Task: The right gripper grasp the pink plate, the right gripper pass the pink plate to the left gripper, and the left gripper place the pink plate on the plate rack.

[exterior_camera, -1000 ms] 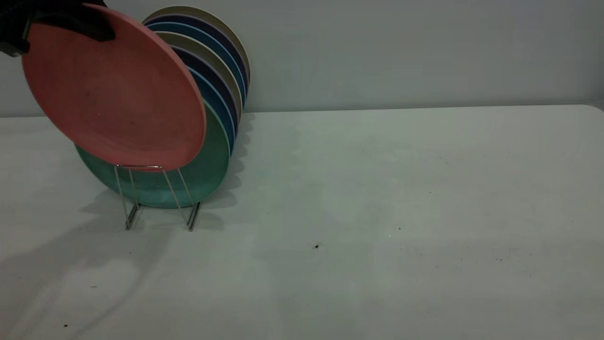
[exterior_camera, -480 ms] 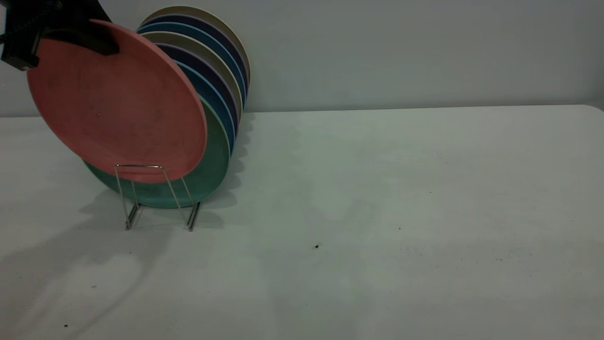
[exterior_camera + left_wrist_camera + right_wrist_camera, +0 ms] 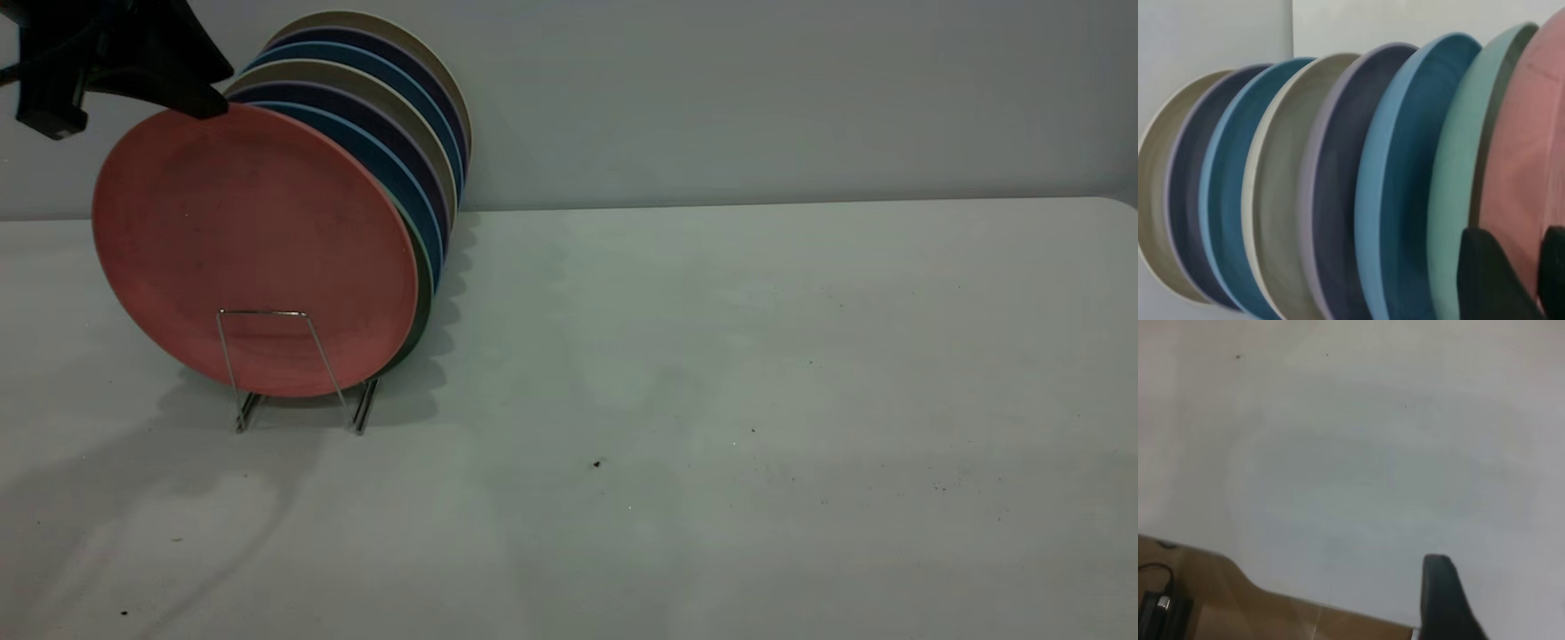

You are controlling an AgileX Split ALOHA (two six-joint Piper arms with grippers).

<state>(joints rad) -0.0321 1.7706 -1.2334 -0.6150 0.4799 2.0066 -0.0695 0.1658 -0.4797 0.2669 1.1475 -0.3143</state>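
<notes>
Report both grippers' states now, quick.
Left gripper: at the top rim of the pink plate, fingers either side; grip cannot be told.
Right gripper: one finger visible; cannot be told.

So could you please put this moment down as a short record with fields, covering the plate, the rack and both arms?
pink plate: upright in the front slot of the plate rack, ahead of the teal plate
left gripper: at the pink plate's top rim, jaws either side of the rim
right gripper: away from the rack, above the bare table
rack contents: a row of plates standing behind the pink one
stage: plate being placed
</notes>
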